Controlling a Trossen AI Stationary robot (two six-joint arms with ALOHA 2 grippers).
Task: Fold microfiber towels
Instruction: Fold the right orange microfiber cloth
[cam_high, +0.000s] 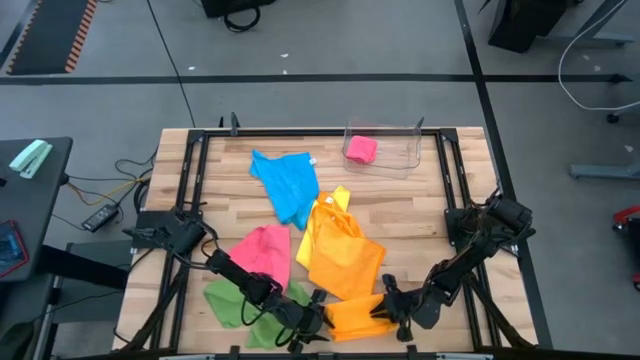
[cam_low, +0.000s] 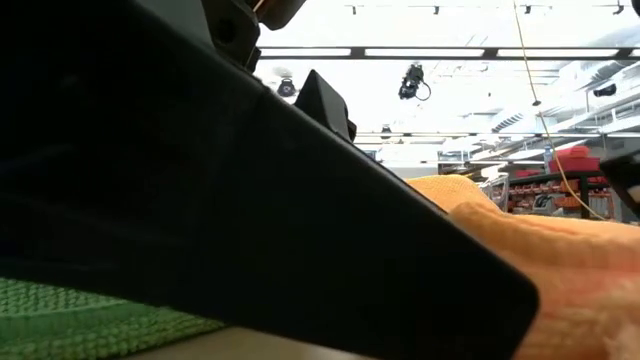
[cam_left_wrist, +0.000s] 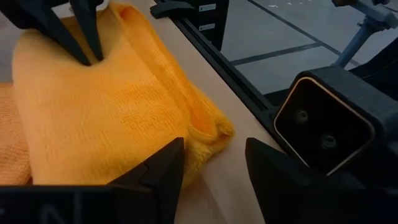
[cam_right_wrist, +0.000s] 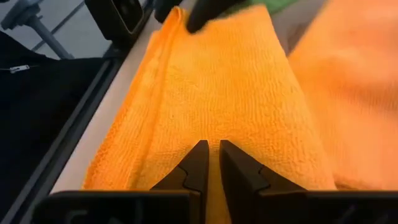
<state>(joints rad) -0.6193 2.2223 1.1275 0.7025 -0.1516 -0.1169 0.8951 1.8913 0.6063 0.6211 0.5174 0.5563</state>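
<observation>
Looking for labels, we can't read any. Our left pincer sits spread beside the orange towel; right pincer nearly pressed together on it.

Robotics lab or workshop: concrete floor, hazard-striped mat, loose cables, ceiling strip lights.

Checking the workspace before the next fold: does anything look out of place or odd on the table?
Only the pink towel in the clear bin is put away. The blue, yellow, pink, green and orange towels lie crumpled and overlapping mid-table. Nothing looks damaged.
</observation>
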